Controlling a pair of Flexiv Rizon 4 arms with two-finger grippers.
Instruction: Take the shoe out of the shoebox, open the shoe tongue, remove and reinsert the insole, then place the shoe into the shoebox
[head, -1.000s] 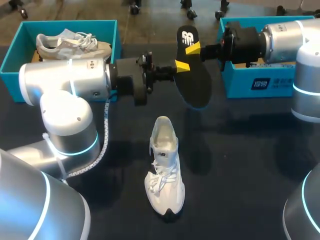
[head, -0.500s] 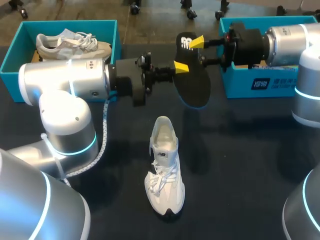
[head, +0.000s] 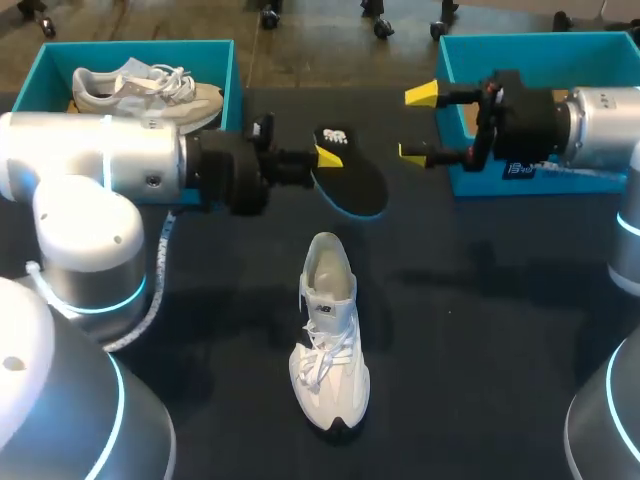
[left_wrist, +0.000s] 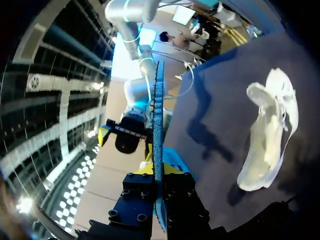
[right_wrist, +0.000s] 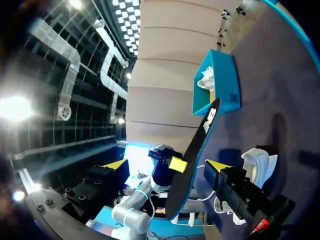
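- The right jaws had let go of the insole (head: 350, 180) and drawn back towards the right shoebox (head: 520, 50). They stood wide open and well apart from the insole, where a second before they had gripped its far end.
- The left jaws alone held the insole, clamped on its edge. They had pulled it leftward and lower than before.
- The insole hung above the tabletop (head: 480, 330) between the two boxes, just beyond the heel opening of the white shoe (head: 328, 335).
- The white shoe had not shifted: it lay mid-tabletop, toe towards the camera.
- The left shoebox (head: 30, 110) at the far left corner held a second shoe (head: 140, 88).
- Bare tabletop lay to the right of the white shoe, up to the right shoebox's near wall, and also between the insole and the right jaws.
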